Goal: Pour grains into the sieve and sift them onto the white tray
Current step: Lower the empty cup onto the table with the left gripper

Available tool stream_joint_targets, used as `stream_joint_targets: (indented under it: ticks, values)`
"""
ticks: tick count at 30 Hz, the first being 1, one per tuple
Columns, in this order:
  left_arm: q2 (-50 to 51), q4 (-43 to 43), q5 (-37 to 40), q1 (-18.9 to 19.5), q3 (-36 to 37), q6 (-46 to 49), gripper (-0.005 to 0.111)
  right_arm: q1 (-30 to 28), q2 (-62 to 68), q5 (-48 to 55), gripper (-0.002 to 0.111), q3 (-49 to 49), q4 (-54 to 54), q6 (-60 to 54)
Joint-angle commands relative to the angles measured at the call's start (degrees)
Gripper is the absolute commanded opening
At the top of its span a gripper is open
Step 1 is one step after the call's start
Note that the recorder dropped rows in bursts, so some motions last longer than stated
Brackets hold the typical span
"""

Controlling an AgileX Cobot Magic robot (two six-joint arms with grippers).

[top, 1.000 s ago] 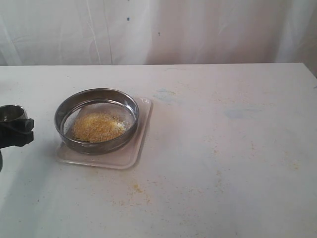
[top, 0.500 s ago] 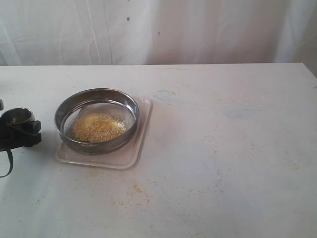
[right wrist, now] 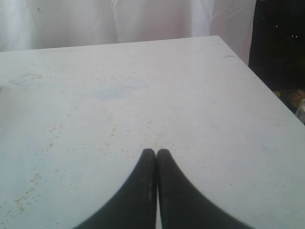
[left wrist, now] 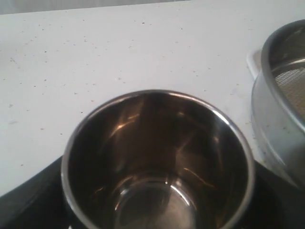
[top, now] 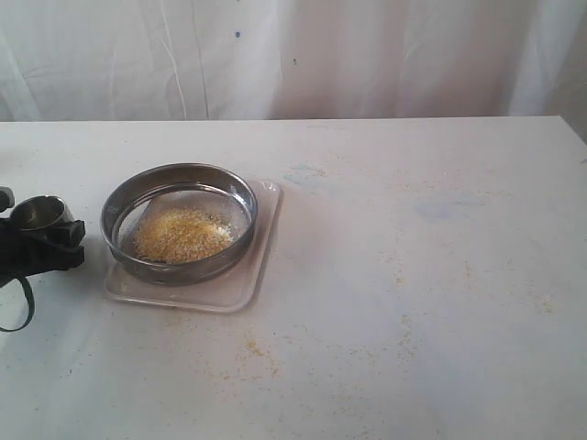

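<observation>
Left jaws: spread wide around the cup (left wrist: pixel 157 157), black pads against its sides, gripping it.
Cup: small, steel, upright, mouth up, empty inside; whether standing on the tabletop (top: pixel 413 275) or lifted off it cannot be told.
Cup position: at the left edge of the exterior view (top: pixel 37 212), just beside the sieve (top: pixel 183 271), with a narrow gap between cup rim and sieve wall (left wrist: pixel 274 124).
Right jaws: closed tip to tip, nothing between them; over bare tabletop (right wrist: pixel 143 86), out of the exterior view.
Sieve: round, shiny steel rim, mesh bottom; sitting level on the tray (top: pixel 261 247), covering most of it.
Grains (top: pixel 182 235): yellow-beige heap on the mesh, toward the near left part of the sieve; rest of the mesh bare.
Tray: white, shallow, rounded corners, left of the tabletop's middle; one corner showing past the sieve in the left wrist view (left wrist: pixel 251 62).
Spill (top: pixel 252 348): thin scatter of yellow specks on the tabletop in front of the tray, more specks near the right jaws (right wrist: pixel 28 191).
Backdrop: white cloth (top: pixel 367 55) behind the tabletop's far edge.
</observation>
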Motion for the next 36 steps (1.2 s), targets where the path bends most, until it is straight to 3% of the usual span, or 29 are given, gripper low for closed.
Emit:
stream_joint_targets:
  ticks: [1, 14, 21, 36]
  values:
    - [0.1, -0.3, -0.7, 0.1, 0.2, 0.0, 0.052, -0.2, -0.3, -0.7, 0.0, 0.1, -0.4, -0.1]
    - [0.1, -4.3, -0.7, 0.1, 0.2, -0.5, 0.082, -0.2, -0.3, -0.7, 0.0, 0.1, -0.4, -0.1]
    - [0.1, -5.1, -0.7, 0.1, -0.3, -2.5, 0.104, -0.2, -0.3, -0.7, 0.0, 0.1, -0.4, -0.1]
    - [0.1, -3.9, -0.3, 0.1, -0.3, -3.9, 0.105, -0.2, -0.3, -0.7, 0.0, 0.1, -0.4, -0.1]
